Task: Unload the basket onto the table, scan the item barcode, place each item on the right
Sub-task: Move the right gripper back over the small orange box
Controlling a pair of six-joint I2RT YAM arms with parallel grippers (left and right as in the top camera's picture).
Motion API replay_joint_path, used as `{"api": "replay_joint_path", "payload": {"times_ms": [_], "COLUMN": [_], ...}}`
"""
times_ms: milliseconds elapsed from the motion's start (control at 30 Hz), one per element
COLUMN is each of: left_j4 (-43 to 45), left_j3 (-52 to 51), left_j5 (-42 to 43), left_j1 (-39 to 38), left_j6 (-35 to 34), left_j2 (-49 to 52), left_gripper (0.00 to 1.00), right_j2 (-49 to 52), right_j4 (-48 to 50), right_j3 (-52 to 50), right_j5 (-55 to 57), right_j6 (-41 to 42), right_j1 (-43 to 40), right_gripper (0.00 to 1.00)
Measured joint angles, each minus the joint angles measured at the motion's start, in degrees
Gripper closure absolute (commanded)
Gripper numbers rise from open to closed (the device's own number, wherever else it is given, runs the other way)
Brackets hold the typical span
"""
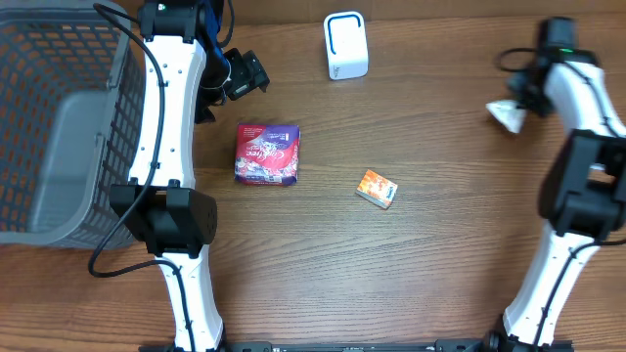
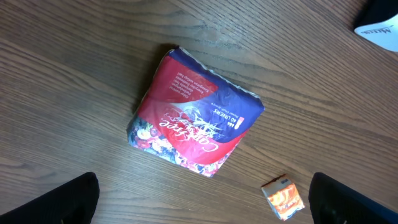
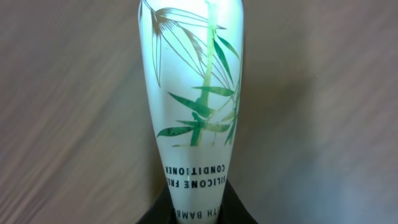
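A white conditioner tube [image 3: 194,93] printed with green bamboo fills the right wrist view. My right gripper [image 3: 194,210] is shut on its lower end. From overhead the tube [image 1: 506,115] sticks out leftward from the right gripper [image 1: 523,100] at the far right, well away from the white barcode scanner [image 1: 345,45] at the back centre. My left gripper [image 1: 245,75] hovers open near the back left, its dark fingers [image 2: 62,199] wide apart above the table with nothing between them. No barcode shows on the tube.
A red and blue packet [image 1: 266,154] [image 2: 193,118] lies left of centre. A small orange box [image 1: 377,188] [image 2: 283,198] lies near the middle. A grey mesh basket [image 1: 39,59] takes up the left side. A corner of the scanner [image 2: 379,28] shows in the left wrist view.
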Motion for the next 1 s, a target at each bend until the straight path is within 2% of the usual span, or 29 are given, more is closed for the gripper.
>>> {"api": "replay_joint_path", "payload": {"times_ms": [300, 367, 467, 533, 567, 667, 733, 1000], "left_j4": [-0.02, 0.00, 0.00, 0.00, 0.00, 0.00, -0.02, -0.02], "left_j3": [0.00, 0.00, 0.00, 0.00, 0.00, 0.00, 0.00, 0.00], "left_j5": [0.00, 0.00, 0.00, 0.00, 0.00, 0.00, 0.00, 0.00], "left_j1": [0.00, 0.00, 0.00, 0.00, 0.00, 0.00, 0.00, 0.00], "left_j6": [0.00, 0.00, 0.00, 0.00, 0.00, 0.00, 0.00, 0.00], "left_j2": [0.00, 0.00, 0.00, 0.00, 0.00, 0.00, 0.00, 0.00], "left_gripper": [0.00, 0.00, 0.00, 0.00, 0.00, 0.00, 0.00, 0.00], "right_j2": [-0.26, -0.26, -0.26, -0.26, -0.26, -0.33, -0.42, -0.98], "right_j4": [-2.97, -2.67, -2.12, -1.73, -1.53, 0.79, 1.99, -3.78], "right_j3": [-0.02, 0.00, -0.02, 0.00, -0.02, 0.00, 0.13, 7.39], "right_j5": [1.20, 1.18, 1.36, 1.49, 1.46, 0.66, -0.70, -6.03], "right_j6": [1.22, 1.14, 0.61, 0.48, 0.46, -0.70, -2.51, -6.36], "right_j1": [-15.93, -18.18, -21.09, -22.49, -22.80, -24.90, -25.86, -26.60], "right_gripper": [0.96, 0.91, 0.89, 0.83, 0.76, 0.39, 0.30, 0.28]}}
